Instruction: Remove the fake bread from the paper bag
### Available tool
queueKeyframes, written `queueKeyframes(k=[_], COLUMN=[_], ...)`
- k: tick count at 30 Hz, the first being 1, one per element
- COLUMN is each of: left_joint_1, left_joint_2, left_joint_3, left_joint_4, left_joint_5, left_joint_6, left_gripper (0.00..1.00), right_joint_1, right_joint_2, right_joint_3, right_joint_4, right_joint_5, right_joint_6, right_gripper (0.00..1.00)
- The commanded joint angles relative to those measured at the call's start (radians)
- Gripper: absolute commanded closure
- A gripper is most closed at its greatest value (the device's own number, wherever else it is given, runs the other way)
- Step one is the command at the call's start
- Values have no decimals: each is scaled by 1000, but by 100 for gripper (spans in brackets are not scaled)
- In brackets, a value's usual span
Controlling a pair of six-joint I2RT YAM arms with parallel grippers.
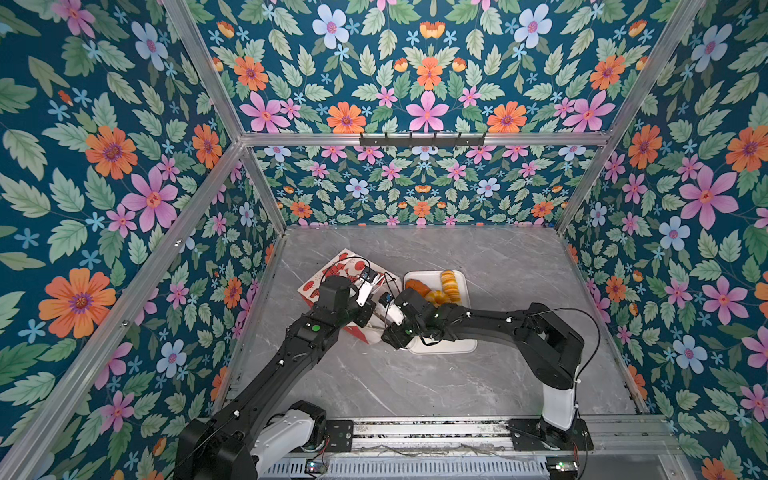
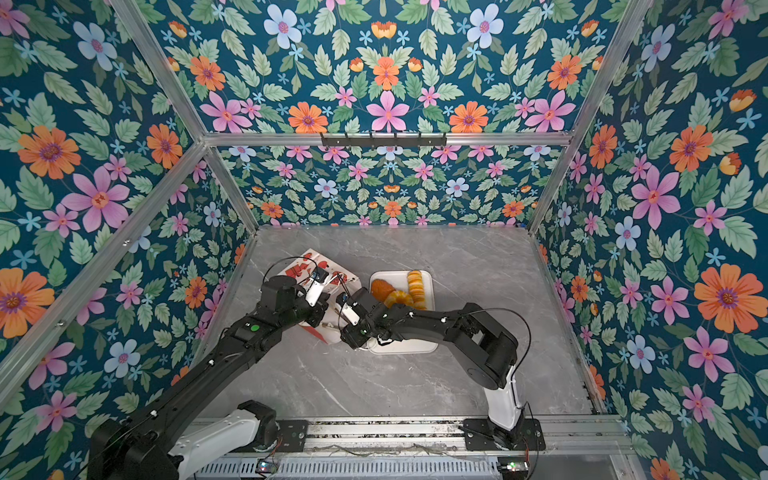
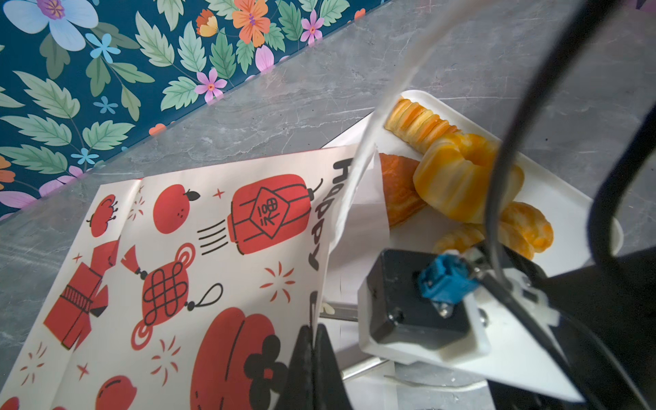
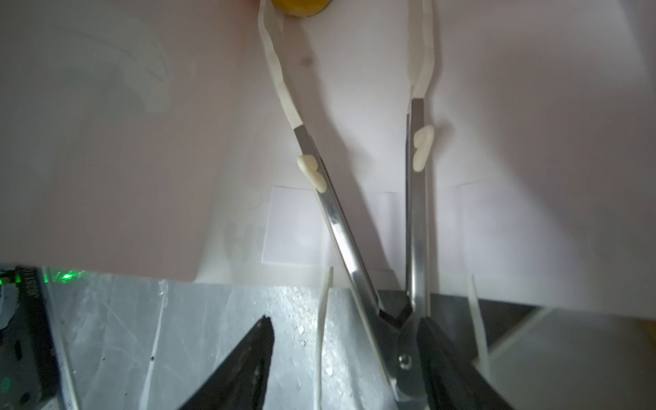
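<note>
We find the left gripper (image 3: 312, 340) with its black fingers (image 3: 300, 362) pressed together on the mouth edge of the tall paper gift bag (image 3: 213, 266), white-faced and printed with red lanterns, knots and fruit. The paper runs between the two fingers and away from them, and in both top views the paper bag (image 1: 332, 270) (image 2: 303, 266) lies slanted on the grey marbled counter (image 1: 478, 249) with its printed face up. The right gripper (image 4: 344, 319) sits at the bag's mouth, just beside the left fingers, and its own fingers (image 4: 255, 355) are spread. Steel tongs with pale silicone tips (image 4: 335, 220) stand between them: one finger lies along the tongs near the hinge, the other is clear of the nearer arm, with counter showing in the gap. The tongs' arms stand apart and reach ahead of these fingers into the bag's white inside. Just past one tip a glossy yellow piece (image 4: 294, 4) shows, too little for us to tell which pastry it is. The fake bread (image 1: 449, 286) that we can see whole, glossy golden toy pastries, lies on the white rectangular tray (image 3: 568, 198) just beyond the bag's mouth from the left fingers: a ridged long roll (image 3: 419, 124), a striped yellow roll (image 3: 458, 181) touching it, a darker brown bun (image 3: 401, 191) nearest the bag, and an orange ring (image 3: 525, 227)
</note>
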Motion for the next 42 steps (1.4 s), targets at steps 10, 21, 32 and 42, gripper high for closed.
queueKeyframes(k=[10,21,32,42], left_joint_1=[0,0,0,0], left_joint_2=[-24,-23,-20,-31], left_joint_3=[-11,-12,-10,-13], left_joint_4=[46,49,45,31], left_joint_5=[28,31,25,18], left_joint_6=[-18,-21,-23,-20], left_gripper=[100,100,100,100], right_joint_1=[1,0,0,1], right_joint_2=[112,162,119,9], right_joint_3=[85,121,113,91], right_joint_4=[4,-29,-30,-49], right_joint_5=[52,22,-16,-24], right_joint_6=[-55,-49,-48,-12], right_gripper=[34,41,80,82])
